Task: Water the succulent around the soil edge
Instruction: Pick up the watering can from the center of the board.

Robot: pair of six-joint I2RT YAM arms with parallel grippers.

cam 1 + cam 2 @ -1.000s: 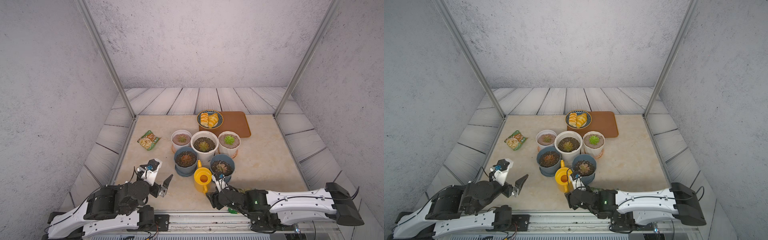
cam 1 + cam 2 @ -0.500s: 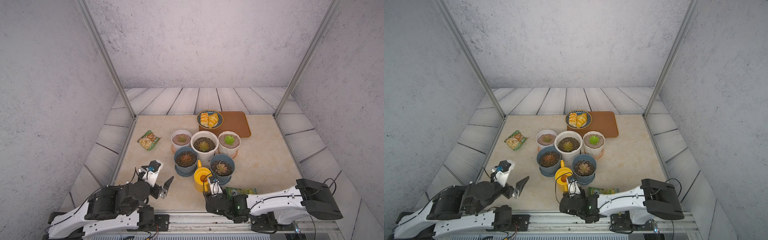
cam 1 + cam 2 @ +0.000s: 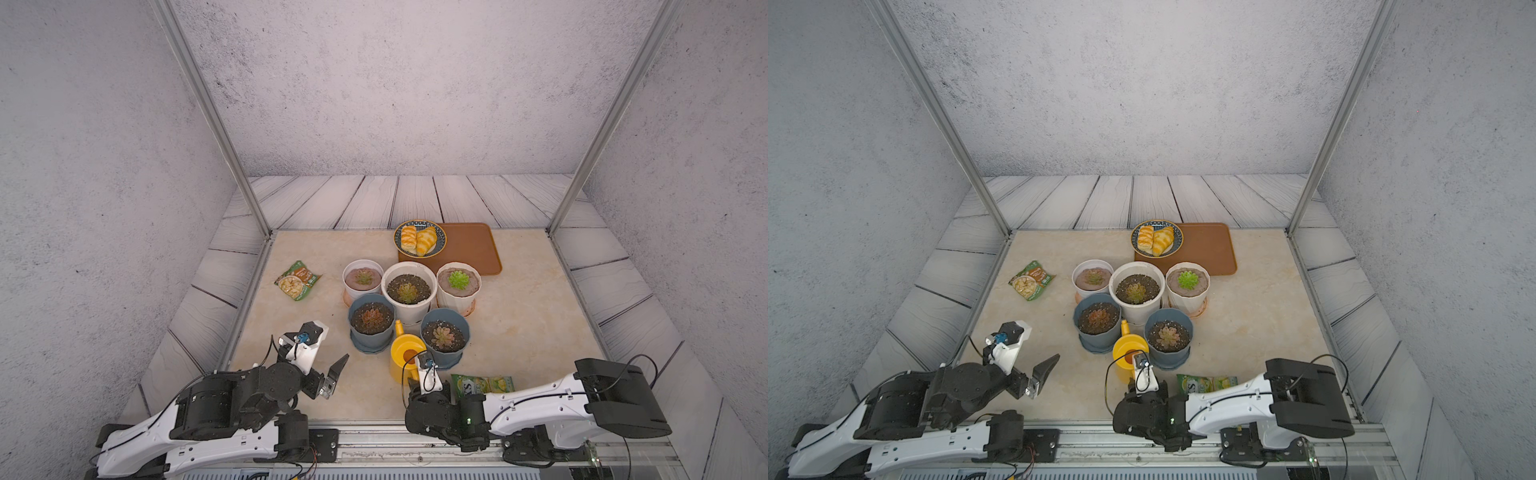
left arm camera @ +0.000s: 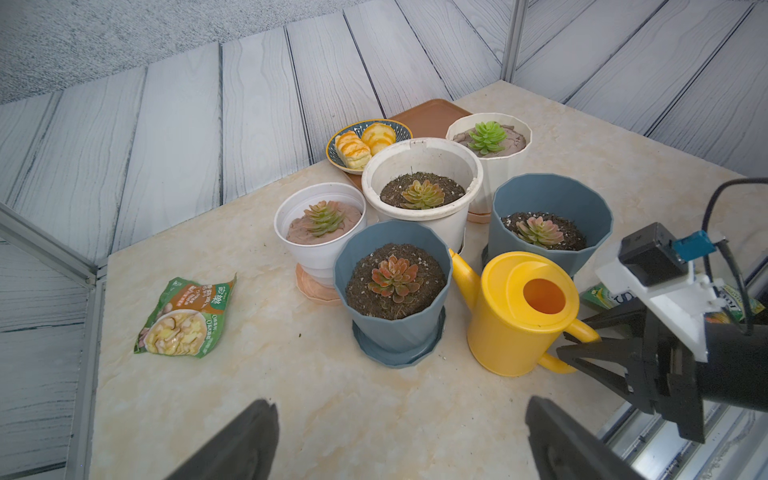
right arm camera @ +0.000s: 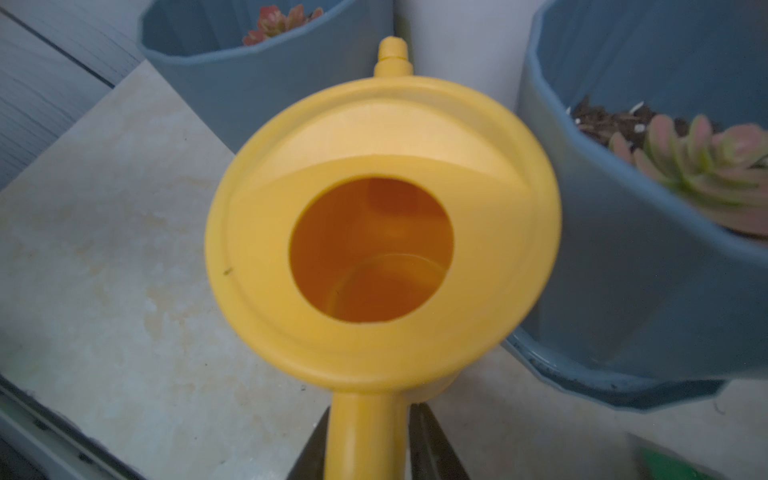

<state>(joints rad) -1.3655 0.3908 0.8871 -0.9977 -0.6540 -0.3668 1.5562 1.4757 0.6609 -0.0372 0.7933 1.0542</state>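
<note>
Between the right fingers (image 5: 432, 453), whether firmly gripped or not one cannot tell, sits the watering can handle (image 5: 365, 436); left fingers (image 4: 249, 440) spread open.

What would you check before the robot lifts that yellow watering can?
1. Right gripper jaws flanking the handle of the yellow watering can: ok.
2. Grip firm: cannot tell.
3. Can upright on the table: ok.
4. Water inside: cannot tell.
5. Spout clear of the nearest blue pot: cannot tell.
6. Left gripper open, away from the can: ok.
</note>
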